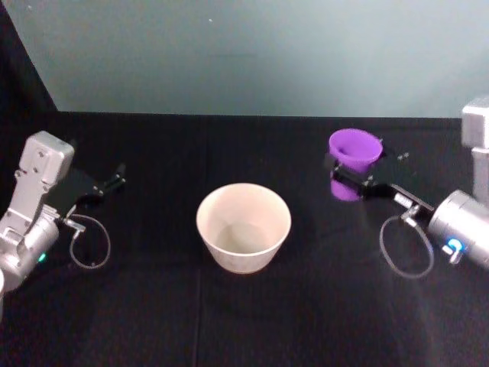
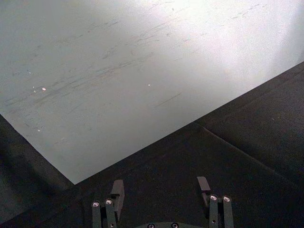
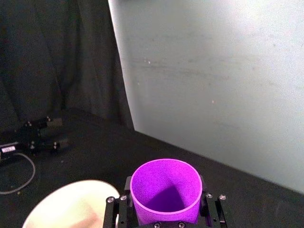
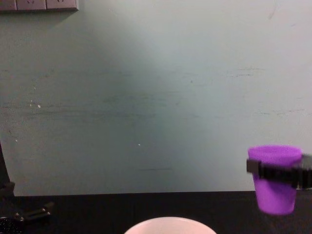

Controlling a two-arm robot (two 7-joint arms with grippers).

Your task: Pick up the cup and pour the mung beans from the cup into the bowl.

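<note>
Purple cup (image 1: 354,149) pinched upright by right gripper (image 1: 351,174), clear of table (image 1: 229,145), right of bowl (image 1: 229,256); left gripper (image 2: 160,186) spread, idle at left.

Head looks down; chest level; share bowl (image 1: 244,252).

The chest view's lower edge cuts off the bowl (image 4: 170,225) — just its rim shows. The right pincer (image 4: 274,169) crosses the cup (image 4: 275,197), hiding a strip of its wall. Whether the cup's shadowed inside holds beans cannot be told — the right wrist view cuts off its base.
</note>
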